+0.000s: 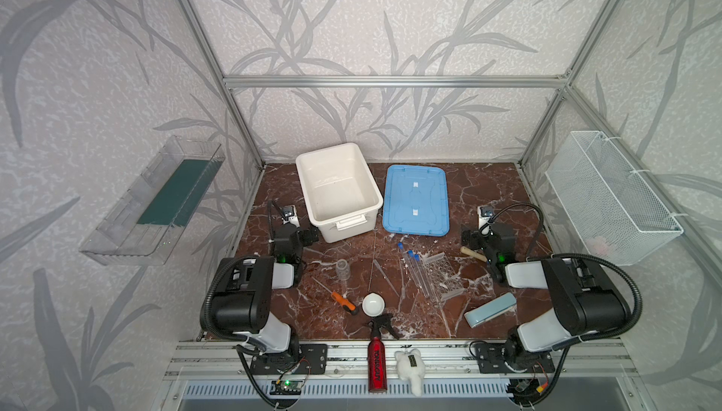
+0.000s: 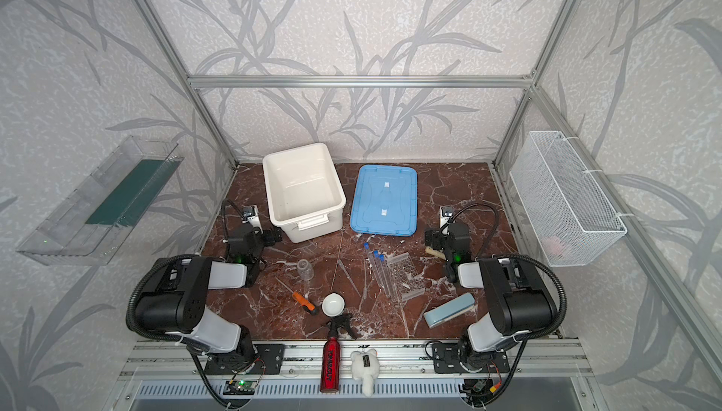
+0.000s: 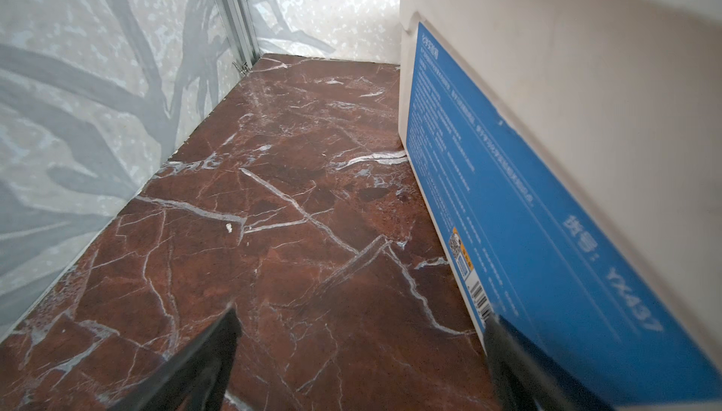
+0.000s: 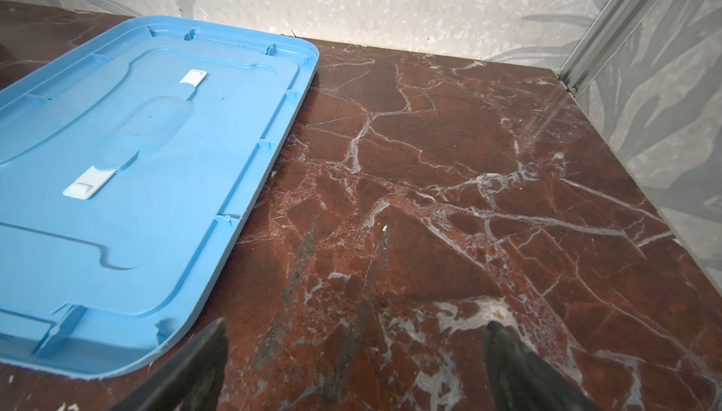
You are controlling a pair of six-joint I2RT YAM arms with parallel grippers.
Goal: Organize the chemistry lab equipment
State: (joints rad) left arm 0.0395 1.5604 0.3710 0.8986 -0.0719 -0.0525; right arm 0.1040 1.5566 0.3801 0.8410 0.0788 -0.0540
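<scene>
1. The left gripper [image 3: 359,335] sits low over the brown marble table [image 1: 496,194] at the left, just beside the white bin [image 1: 338,190]; its jaws stand wide apart and hold nothing.
2. The right gripper [image 4: 353,344] rests at the right of the table, near the blue lid [image 1: 416,200]; its jaws are also spread wide and empty.
3. 3 blue-capped tubes [image 1: 416,274] lie side by side in the middle of the table, just left of the clear tube rack [image 1: 443,276], which lies flat.
4. A small clear ribbed cup [image 1: 342,269] stands left of the tubes, well apart from them.
5. The small white dish [image 1: 373,304] sits nearer the front edge, just right of the orange-handled screwdriver [image 1: 344,301].
6. Thin clear droppers [image 1: 385,276] lie between the cup and the tubes.
7. A red spray bottle [image 1: 377,358] lies at the front edge.
</scene>
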